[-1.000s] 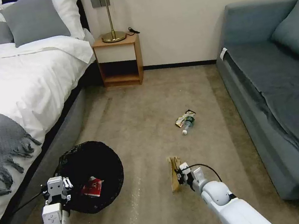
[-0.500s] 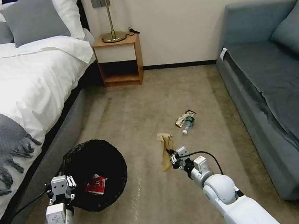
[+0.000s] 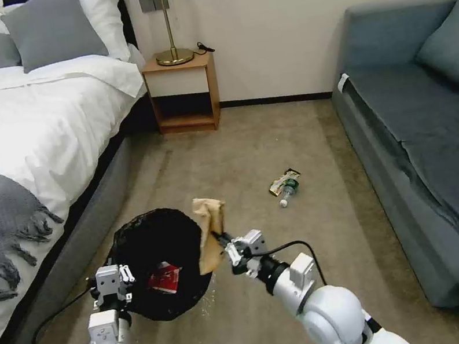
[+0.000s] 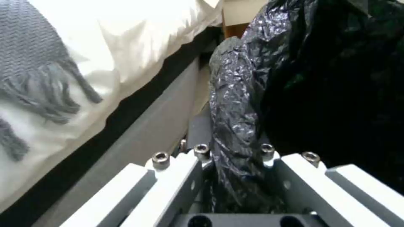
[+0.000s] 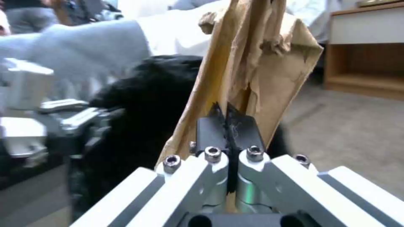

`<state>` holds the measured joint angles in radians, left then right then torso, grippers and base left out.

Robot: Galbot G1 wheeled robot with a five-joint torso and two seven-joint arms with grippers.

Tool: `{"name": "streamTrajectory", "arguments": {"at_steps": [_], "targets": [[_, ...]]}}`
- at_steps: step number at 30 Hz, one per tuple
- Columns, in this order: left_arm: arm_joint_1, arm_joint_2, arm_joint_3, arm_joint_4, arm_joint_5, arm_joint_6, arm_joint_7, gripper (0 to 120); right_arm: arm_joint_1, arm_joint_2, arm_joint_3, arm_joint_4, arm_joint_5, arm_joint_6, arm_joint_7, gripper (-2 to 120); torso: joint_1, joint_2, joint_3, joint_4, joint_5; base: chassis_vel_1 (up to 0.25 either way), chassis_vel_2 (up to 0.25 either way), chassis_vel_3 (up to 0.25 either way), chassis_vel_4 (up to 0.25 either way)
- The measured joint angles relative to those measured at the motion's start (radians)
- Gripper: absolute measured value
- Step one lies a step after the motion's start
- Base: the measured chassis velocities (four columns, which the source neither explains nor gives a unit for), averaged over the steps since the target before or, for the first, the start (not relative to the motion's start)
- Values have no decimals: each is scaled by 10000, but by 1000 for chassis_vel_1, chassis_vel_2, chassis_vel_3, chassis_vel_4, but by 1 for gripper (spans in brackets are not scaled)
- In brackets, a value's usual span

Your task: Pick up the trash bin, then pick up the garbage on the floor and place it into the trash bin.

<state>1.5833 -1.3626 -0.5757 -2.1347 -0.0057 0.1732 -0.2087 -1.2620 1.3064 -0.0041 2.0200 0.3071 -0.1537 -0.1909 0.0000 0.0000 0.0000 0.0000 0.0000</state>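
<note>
Tan paper (image 3: 210, 231) clamped in right pincer (image 3: 222, 242), just beside trash bin (image 3: 154, 249) rim

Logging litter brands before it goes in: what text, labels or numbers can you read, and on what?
None can be read.
Red packet inside the trash bin: pale print, too small.
Bottle on the floor: green label, too blurred.
Foil wrapper beside it: too small.
Tan paper in the right gripper: no print shows.
</note>
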Motion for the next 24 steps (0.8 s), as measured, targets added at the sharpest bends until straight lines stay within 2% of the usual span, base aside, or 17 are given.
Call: {"name": "streamTrajectory", "arguments": {"at_steps": [9, 18, 19, 22, 24], "targets": [[-82, -354, 508, -69, -146, 32, -38, 4, 522, 170, -513, -1329, 398, 571, -119, 0, 0, 0, 0, 0, 0, 0, 0, 0, 0], [-11, -594, 707, -153, -147, -58, -66, 4, 856, 308, -508, -2239, 101, 610, 339, 0, 0, 0, 0, 0, 1, 0, 0, 0, 0], [-11, -610, 714, -178, -148, -67, -72, 4, 845, 311, -495, -2283, 16, 576, 363, 7, 0, 0, 1, 0, 1, 0, 0, 0, 0], [-12, -616, 714, -178, -149, -67, -78, 4, 821, 313, -492, -2291, -20, 560, 372, 11, 0, 0, 0, 0, 1, 0, 0, 0, 0], [-20, -622, 712, -179, -148, -68, -99, 4, 732, 325, -488, -2293, -120, 544, 391, 22, 0, 0, 0, 0, 1, 0, 0, 0, 0]]}}
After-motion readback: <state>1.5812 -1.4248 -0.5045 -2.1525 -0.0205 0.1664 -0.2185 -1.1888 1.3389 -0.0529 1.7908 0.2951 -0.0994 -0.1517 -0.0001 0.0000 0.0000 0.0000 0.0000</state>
